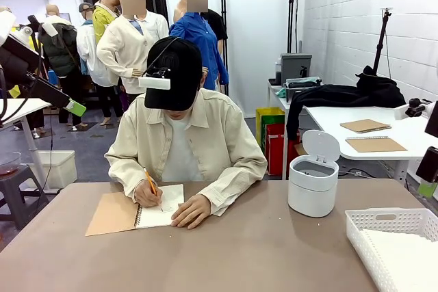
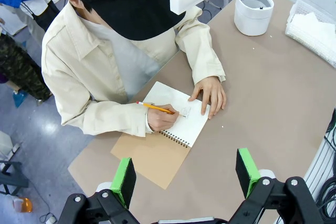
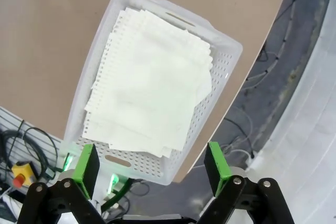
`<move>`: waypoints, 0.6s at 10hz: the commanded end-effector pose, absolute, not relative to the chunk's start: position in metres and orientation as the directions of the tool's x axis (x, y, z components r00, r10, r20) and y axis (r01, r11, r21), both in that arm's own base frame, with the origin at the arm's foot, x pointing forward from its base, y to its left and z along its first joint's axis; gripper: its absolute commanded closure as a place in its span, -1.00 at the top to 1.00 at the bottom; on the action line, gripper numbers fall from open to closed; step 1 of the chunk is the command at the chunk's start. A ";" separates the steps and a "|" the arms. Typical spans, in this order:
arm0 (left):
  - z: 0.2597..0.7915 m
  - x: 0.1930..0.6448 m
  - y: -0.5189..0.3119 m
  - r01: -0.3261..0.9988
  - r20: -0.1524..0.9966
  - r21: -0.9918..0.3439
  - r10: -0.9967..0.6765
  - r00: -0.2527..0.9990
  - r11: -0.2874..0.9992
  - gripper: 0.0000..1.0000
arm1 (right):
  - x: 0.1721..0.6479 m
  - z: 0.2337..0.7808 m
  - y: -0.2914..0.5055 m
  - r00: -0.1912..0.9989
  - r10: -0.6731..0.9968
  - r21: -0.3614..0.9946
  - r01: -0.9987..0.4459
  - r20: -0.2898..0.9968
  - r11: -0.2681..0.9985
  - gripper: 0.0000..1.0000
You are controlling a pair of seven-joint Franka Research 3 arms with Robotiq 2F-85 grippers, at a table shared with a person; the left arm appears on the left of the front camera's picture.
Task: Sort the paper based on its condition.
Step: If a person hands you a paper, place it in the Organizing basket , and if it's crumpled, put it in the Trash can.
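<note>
The paper (image 3: 149, 82) lies as a loose, fanned stack of off-white sheets inside the basket (image 3: 220, 51), with punched edges showing along one side and the corners not lined up. In the front view the basket (image 1: 383, 227) sits at the table's (image 1: 239, 258) near right corner, the paper (image 1: 410, 254) pale inside it.

The right gripper (image 3: 152, 162) hangs above the basket's near end. Its green-padded fingers are spread wide with nothing between them, clear of the sheets.

The left gripper (image 2: 185, 174) hovers over bare table, near the brown cover of the notebook (image 2: 157, 156). Its fingers are also wide apart and hold nothing.

Across the table a person (image 1: 181, 135) in a cream jacket and black cap bends over the notebook (image 1: 133, 211), which lies open with its cover folded flat. One hand (image 2: 161, 119) holds an orange pencil (image 2: 155, 108) to the page. The other hand (image 2: 211, 94) rests flat on the page's right edge.

A white bin (image 1: 313, 182) with its lid raised stands on the table between the person and the basket.
</note>
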State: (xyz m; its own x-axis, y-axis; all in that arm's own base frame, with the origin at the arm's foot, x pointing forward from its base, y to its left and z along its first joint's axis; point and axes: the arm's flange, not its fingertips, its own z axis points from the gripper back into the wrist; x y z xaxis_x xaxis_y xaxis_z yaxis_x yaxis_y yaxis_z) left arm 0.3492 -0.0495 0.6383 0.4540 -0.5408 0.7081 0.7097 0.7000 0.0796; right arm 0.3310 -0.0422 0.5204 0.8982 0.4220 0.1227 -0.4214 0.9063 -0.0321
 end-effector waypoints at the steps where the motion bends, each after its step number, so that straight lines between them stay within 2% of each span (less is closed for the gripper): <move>1: 0.638 0.349 -0.049 0.709 0.709 0.078 -0.539 0.455 0.701 1.00 | 0.331 0.518 -0.047 0.905 0.412 -0.040 -0.411 0.100 0.911 1.00; 3: 0.638 0.349 -0.049 0.709 0.709 0.078 -0.539 0.455 0.701 1.00 | 0.330 0.520 -0.045 0.901 0.417 -0.026 -0.417 0.120 0.909 1.00; 6: 0.638 0.349 -0.049 0.709 0.709 0.078 -0.539 0.455 0.701 1.00 | 0.334 0.564 0.027 0.697 0.708 -0.313 -0.652 0.110 0.690 1.00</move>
